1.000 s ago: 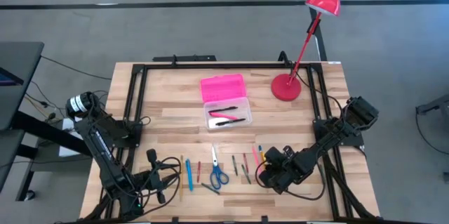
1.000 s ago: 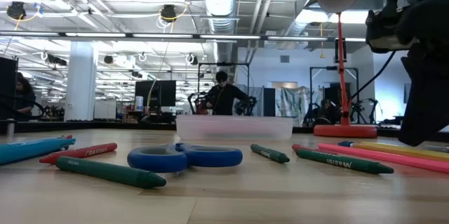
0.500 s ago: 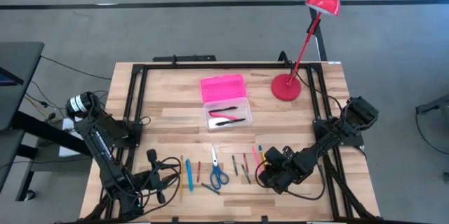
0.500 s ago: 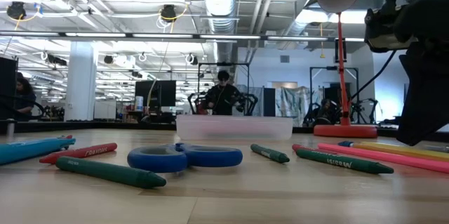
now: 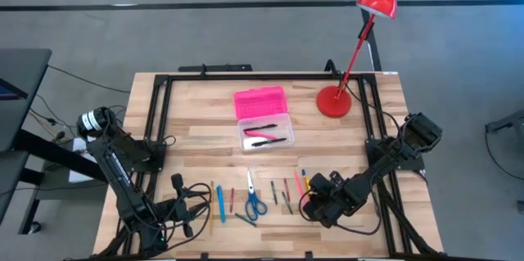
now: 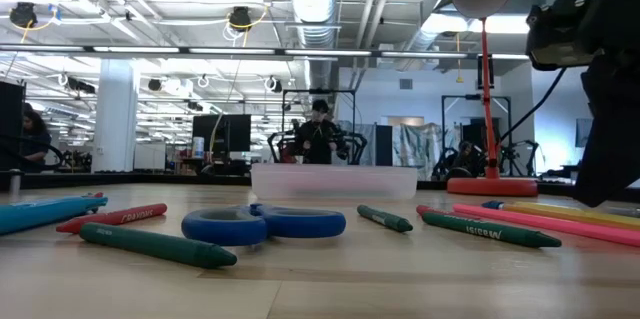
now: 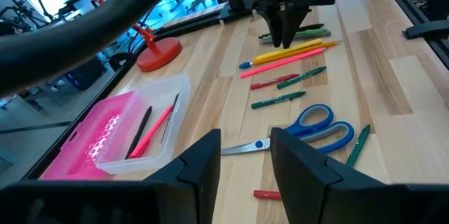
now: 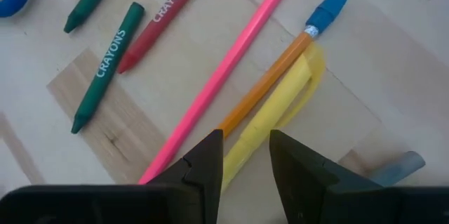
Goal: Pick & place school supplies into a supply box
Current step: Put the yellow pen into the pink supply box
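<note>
Now | right gripper [image 8: 244,155]: fingers apart, nothing held, directly above yellow pen [image 8: 273,126] | pen's long axis runs through the finger gap | left gripper [image 7: 244,155] apart, farther off

Landmark: supply box [image 5: 264,132], mid-table. Lamp base [image 5: 333,101] to its right, toward the far edge. Row of pens [image 5: 296,185] and scissors [image 5: 255,202] between box and near edge. Three pens inside the box.

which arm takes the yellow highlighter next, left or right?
Right. The right claw hangs open directly over the yellow highlighter beside the orange pencil. The left claw sits at the table's near-left edge, across the blue-handled scissors.
</note>
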Controlling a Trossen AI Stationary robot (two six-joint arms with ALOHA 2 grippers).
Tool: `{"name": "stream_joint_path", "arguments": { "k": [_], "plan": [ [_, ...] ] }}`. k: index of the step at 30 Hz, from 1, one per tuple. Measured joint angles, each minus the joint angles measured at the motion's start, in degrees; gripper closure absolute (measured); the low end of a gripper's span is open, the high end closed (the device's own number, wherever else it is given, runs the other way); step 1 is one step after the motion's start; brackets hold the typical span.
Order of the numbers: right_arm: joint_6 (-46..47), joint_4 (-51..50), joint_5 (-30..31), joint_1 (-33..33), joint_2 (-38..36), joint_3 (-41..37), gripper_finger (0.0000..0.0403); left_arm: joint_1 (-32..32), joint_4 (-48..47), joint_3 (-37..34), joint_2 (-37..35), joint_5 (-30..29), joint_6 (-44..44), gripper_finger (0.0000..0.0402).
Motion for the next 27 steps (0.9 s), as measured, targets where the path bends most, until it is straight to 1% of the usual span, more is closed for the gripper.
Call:
{"name": "stream_joint_path", "arguments": {
  "k": [9,18,21,27],
  "plan": [
    [0.2,1.1,0.4,0.4,5.2,0.3,0.0292,0.0,0.0,0.0,0.0,0.5,0.0,0.0281],
    [4.6,-1.4,-1.0,-0.3,4.8,0.3,0.0294,0.0,0.0,0.0,0.0,0.5,-0.2,0.0281],
    [4.9,-1.8,-1.6,-1.4,4.8,0.3,0.0308,0.0,0.0,0.0,0.0,0.5,-0.2,0.0281],
    [3.2,-2.5,-2.3,-3.0,4.7,0.6,0.0361,0.0,0.0,0.0,0.0,0.6,-0.2,0.0281]
  ]
}}
